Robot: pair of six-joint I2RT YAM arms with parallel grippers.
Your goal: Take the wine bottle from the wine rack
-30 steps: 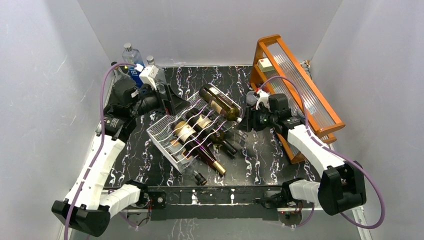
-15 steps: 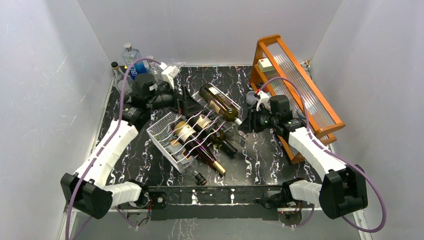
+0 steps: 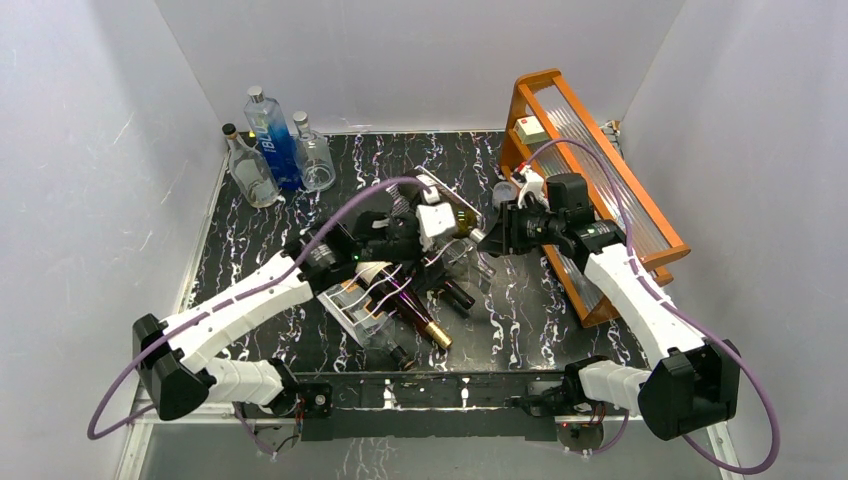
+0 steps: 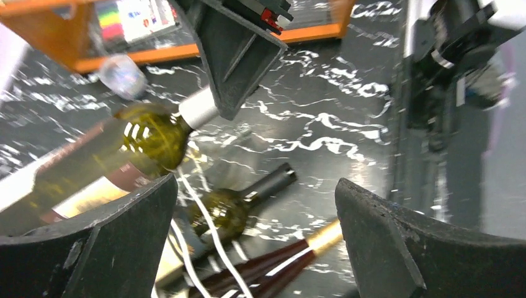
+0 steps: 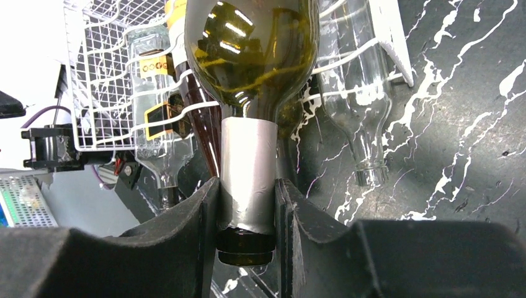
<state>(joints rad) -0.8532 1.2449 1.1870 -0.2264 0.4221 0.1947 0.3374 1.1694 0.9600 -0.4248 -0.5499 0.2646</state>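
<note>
Wine rack [image 3: 348, 300] mid-table; wine bottle [image 5: 253, 56] on its far top row, neck rightward. Right gripper [image 5: 247, 205] pinches the foil neck; left gripper [image 4: 254, 189] gapes empty over the rack (support, likely). Grasp looks made; next I'd lift clear of the wires.

Left tool [image 4: 254, 186], jaws wide apart; right tool [image 5: 247, 186], jaws pinched together.

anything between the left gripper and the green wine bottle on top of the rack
Nothing visible. The open left gripper points past the wine bottle. The right gripper is shut on its silver-foiled neck, off to the side of that path.
</note>
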